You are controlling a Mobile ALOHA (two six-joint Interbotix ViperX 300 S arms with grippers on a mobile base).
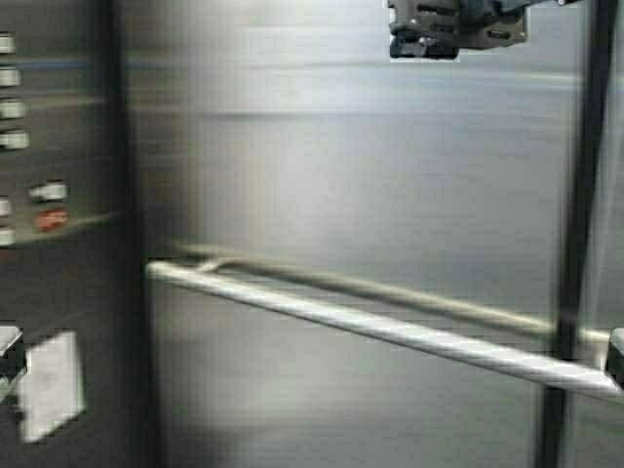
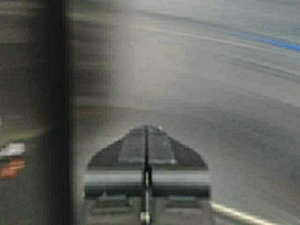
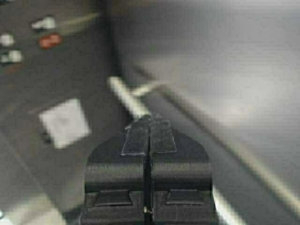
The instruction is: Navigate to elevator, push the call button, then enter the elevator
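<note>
I am inside the elevator, facing a brushed steel cabin wall (image 1: pixel 390 166). A round metal handrail (image 1: pixel 390 327) runs across it, dropping to the right. It also shows in the right wrist view (image 3: pixel 129 96) and the left wrist view (image 2: pixel 234 213). My left gripper (image 2: pixel 146 127) is shut and empty, pointing at the steel wall. My right gripper (image 3: pixel 150 117) is shut and empty, just short of the handrail's end. A dark gripper body (image 1: pixel 453 29) shows at the top edge of the high view. The call button and the sliding doors are out of view.
The cabin's button panel (image 1: pixel 29 146) is on the left wall, with several pale buttons and a red one (image 1: pixel 52 219). A white square plate (image 1: pixel 51 383) sits lower on that wall. A dark vertical seam (image 1: pixel 575 234) splits the wall panels at the right.
</note>
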